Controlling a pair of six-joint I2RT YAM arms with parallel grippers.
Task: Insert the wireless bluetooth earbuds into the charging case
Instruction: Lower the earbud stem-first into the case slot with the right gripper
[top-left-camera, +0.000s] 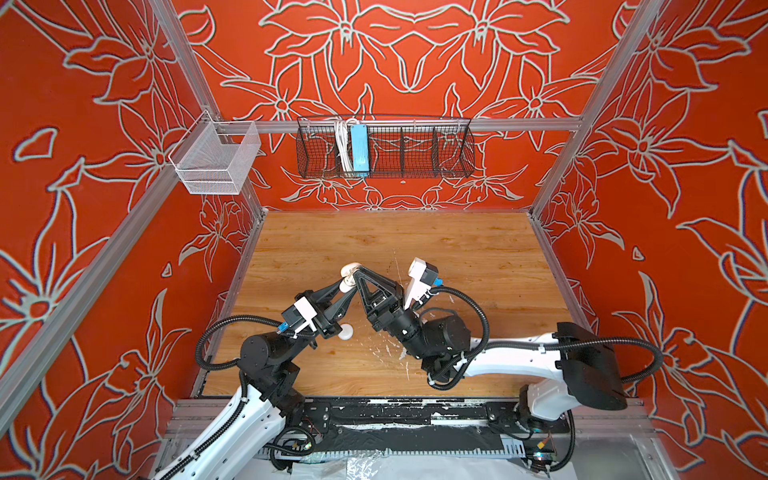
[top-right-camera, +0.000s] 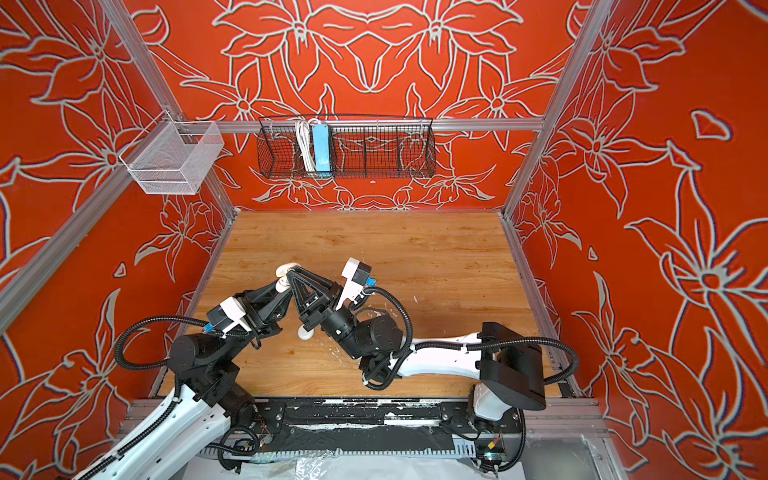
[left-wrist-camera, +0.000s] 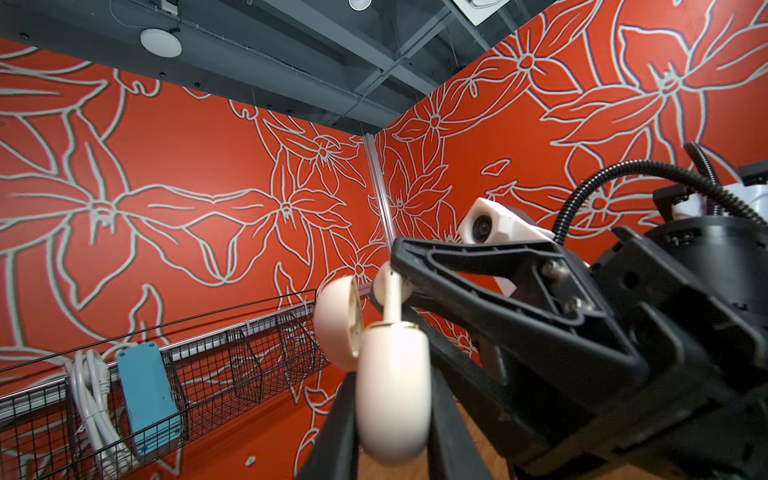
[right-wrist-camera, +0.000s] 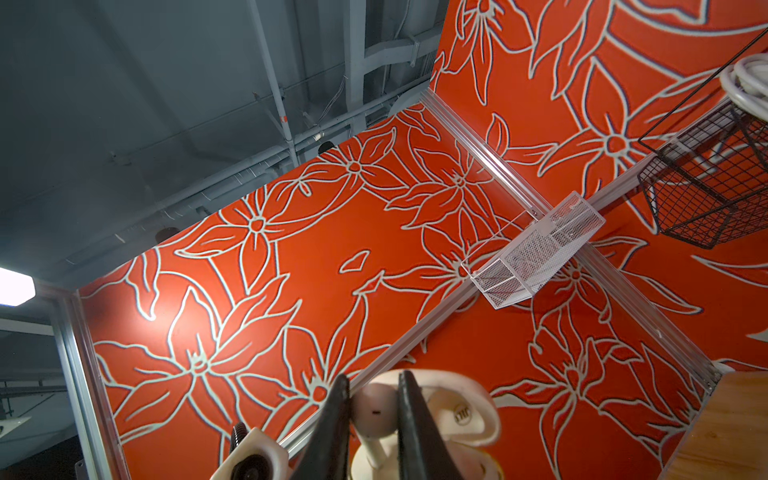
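Both arms are raised over the middle of the counter (top-left-camera: 457, 257) and meet there, so that the two parts can be aligned in free air within close range of each wrist camera.

The left claw (left-wrist-camera: 392, 374) is clamped on the body of the charging case (left-wrist-camera: 392, 399), one finger on each flank, with the case mouth turned towards the right arm. This grip presents the socket as a fixed target. The hinged lid (left-wrist-camera: 334, 322) stands swung open to one side, clear of the entry path.

The right claw (right-wrist-camera: 372, 388) is clamped on the head of one earbud (right-wrist-camera: 374, 409). This leaves the stem free, and the stem reaches down to the case mouth.

The case is cream-white, smooth and egg-shaped, with a gold-coloured band at the rim. The earbud is glossy white, with a rounded head bearing a small dark slot and a short straight stem.

A white round piece (top-left-camera: 345, 331) lies on the counter beneath the left arm. It is too small in the top views to confirm as the second earbud.
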